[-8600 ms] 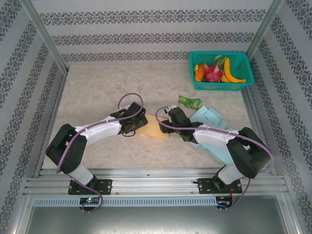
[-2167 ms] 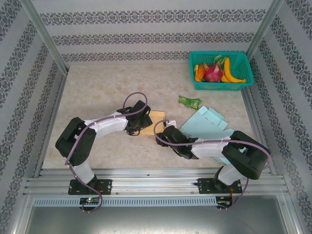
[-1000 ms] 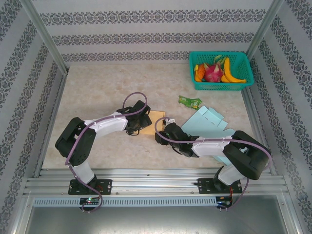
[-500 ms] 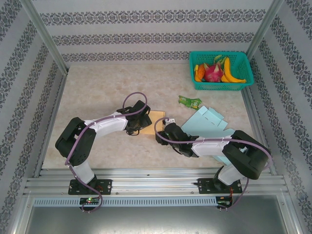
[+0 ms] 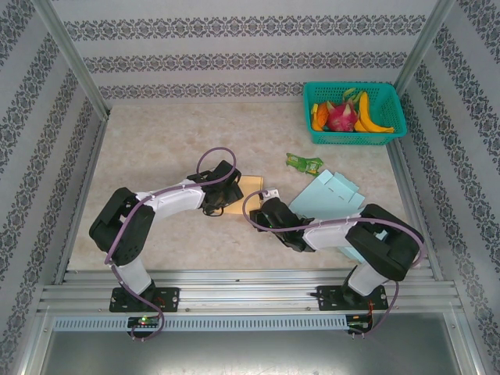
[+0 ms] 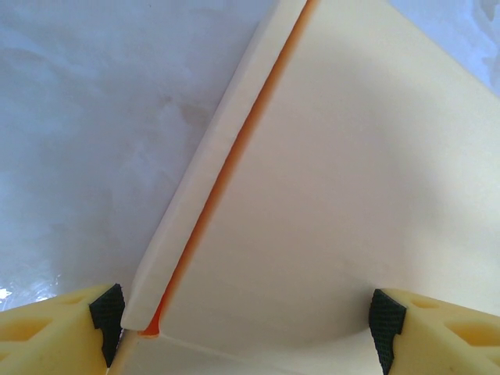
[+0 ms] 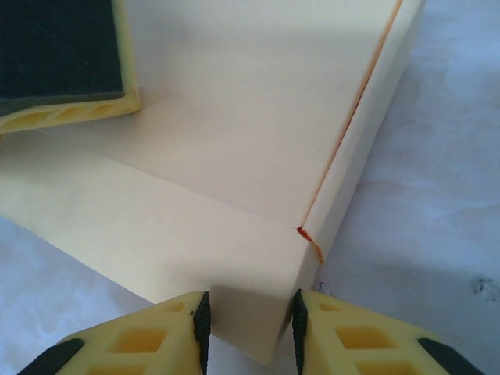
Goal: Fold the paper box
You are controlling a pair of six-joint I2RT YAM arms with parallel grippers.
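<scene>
The cream paper box (image 5: 251, 187) lies half-folded at the table's middle. My left gripper (image 5: 226, 194) comes at it from the left. In the left wrist view its jaws stand wide (image 6: 246, 320), both pads against the box (image 6: 336, 180), one on a raised side flap showing an orange inner edge. My right gripper (image 5: 262, 211) meets the box's near corner. In the right wrist view its jaws (image 7: 248, 328) pinch the corner of the box (image 7: 234, 117) from both sides. A finger of the left gripper (image 7: 62, 55) shows at the top left of that view.
A flat light-blue cardboard sheet (image 5: 328, 195) lies under and beside the right arm. A green packet (image 5: 304, 162) sits behind it. A teal basket (image 5: 353, 139) of fruit stands at the back right. Metal rails border the table.
The right gripper's jaws have narrowed onto the box's near corner and its wrist has shifted slightly left. The left arm has shifted slightly and the box has turned squarer.
</scene>
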